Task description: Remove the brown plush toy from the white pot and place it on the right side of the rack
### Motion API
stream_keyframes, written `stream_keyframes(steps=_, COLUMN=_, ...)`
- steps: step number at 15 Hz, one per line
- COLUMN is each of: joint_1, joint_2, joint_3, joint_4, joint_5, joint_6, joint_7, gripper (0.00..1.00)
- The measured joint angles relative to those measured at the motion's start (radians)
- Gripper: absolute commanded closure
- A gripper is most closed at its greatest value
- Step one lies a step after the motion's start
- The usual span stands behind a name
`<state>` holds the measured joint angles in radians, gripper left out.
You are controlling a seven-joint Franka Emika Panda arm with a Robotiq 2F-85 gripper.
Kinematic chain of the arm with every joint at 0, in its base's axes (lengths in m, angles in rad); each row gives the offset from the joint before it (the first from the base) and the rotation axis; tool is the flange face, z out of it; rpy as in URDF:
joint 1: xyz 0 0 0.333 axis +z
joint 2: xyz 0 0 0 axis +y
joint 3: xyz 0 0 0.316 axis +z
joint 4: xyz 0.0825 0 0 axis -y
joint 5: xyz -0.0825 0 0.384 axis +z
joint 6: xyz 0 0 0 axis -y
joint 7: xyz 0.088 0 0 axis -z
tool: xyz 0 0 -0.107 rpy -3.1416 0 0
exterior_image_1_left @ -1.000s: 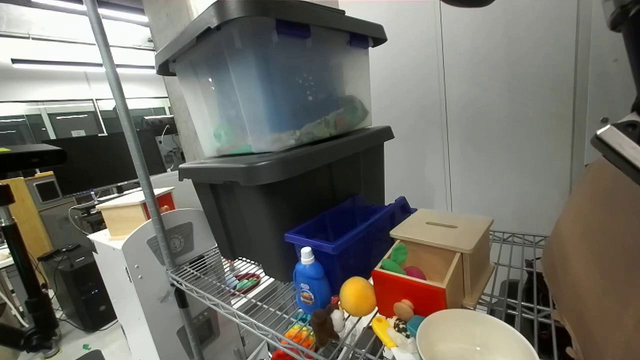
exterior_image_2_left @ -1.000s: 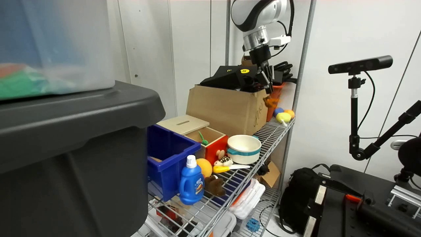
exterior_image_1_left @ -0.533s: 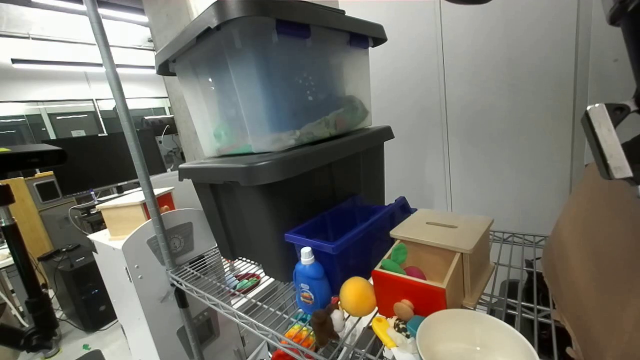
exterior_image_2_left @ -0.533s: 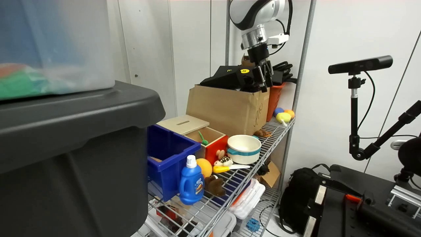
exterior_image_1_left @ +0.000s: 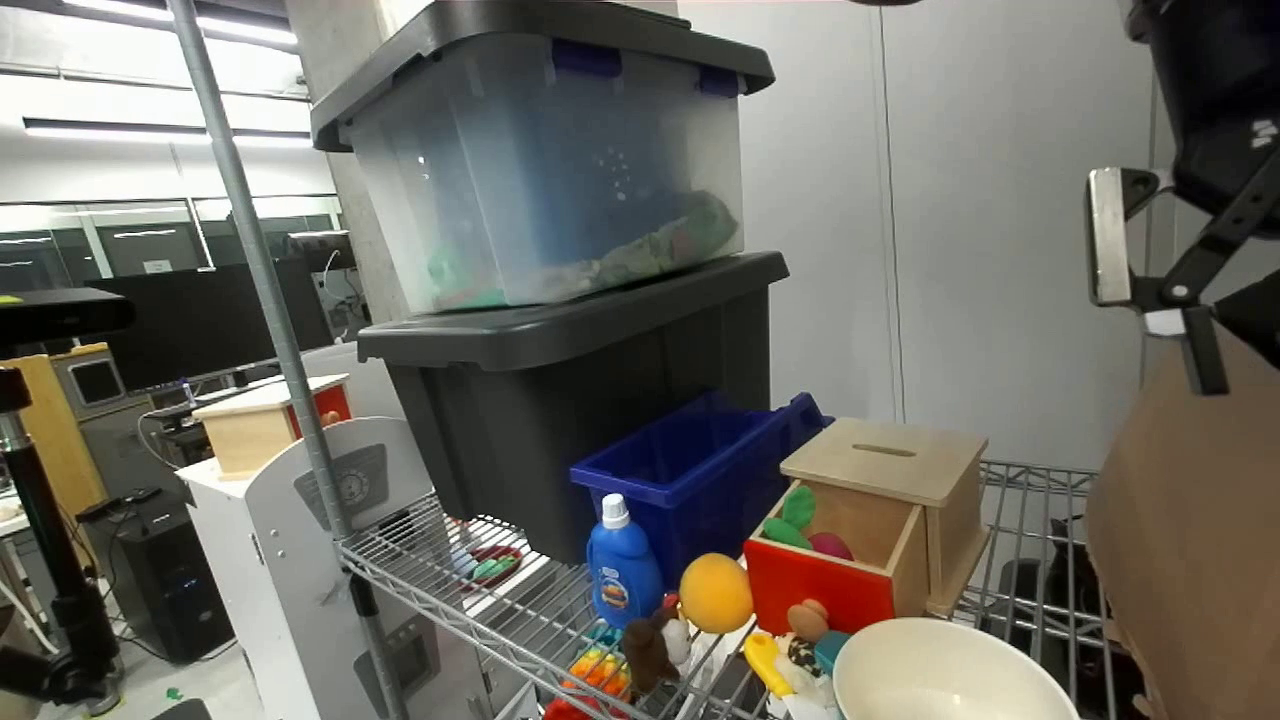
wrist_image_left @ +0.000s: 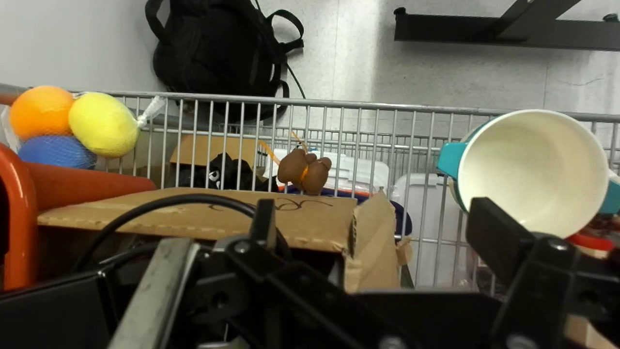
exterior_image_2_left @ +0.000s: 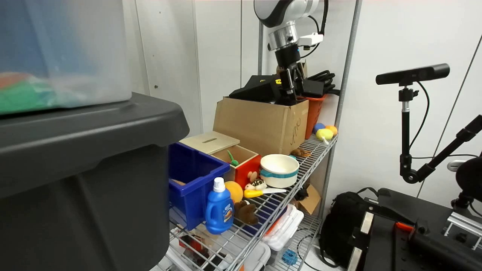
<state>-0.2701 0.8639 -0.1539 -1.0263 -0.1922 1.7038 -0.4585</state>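
The brown plush toy point(wrist_image_left: 293, 167), a soft lump with an orange band, lies on the wire rack point(wrist_image_left: 368, 104) beside the cardboard box's wall in the wrist view. In an exterior view the toy point(exterior_image_2_left: 298, 152) rests to the right of the white pot point(exterior_image_2_left: 280, 181). That pot point(wrist_image_left: 542, 160), cream inside with teal handles, shows nothing inside it from the wrist. My gripper point(wrist_image_left: 375, 220) stands open above the box, its fingers wide apart with nothing between them. An exterior view has the gripper point(exterior_image_2_left: 295, 90) well above the toy; another exterior view cuts part of it off.
A cardboard box point(exterior_image_2_left: 256, 122) full of black gear sits below the gripper, next to an orange basket point(exterior_image_2_left: 314, 116). Netted balls point(wrist_image_left: 101, 123) lie at the rack's end. A wooden box with red drawer point(exterior_image_1_left: 820, 585), blue bin point(exterior_image_1_left: 650, 492) and blue bottle point(exterior_image_2_left: 219, 210) stand beyond the pot.
One second ago the toy hung below my gripper; it has dropped onto the rack's bars. The jaws have spread, and the arm has shifted over the cardboard box.
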Motion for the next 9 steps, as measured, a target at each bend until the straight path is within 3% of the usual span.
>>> stream_keyframes(steps=9, joint_1=0.063, joint_2=-0.037, joint_3=0.002, joint_4=-0.012, joint_5=0.008, joint_6=0.0, joint_7=0.106, gripper=0.0)
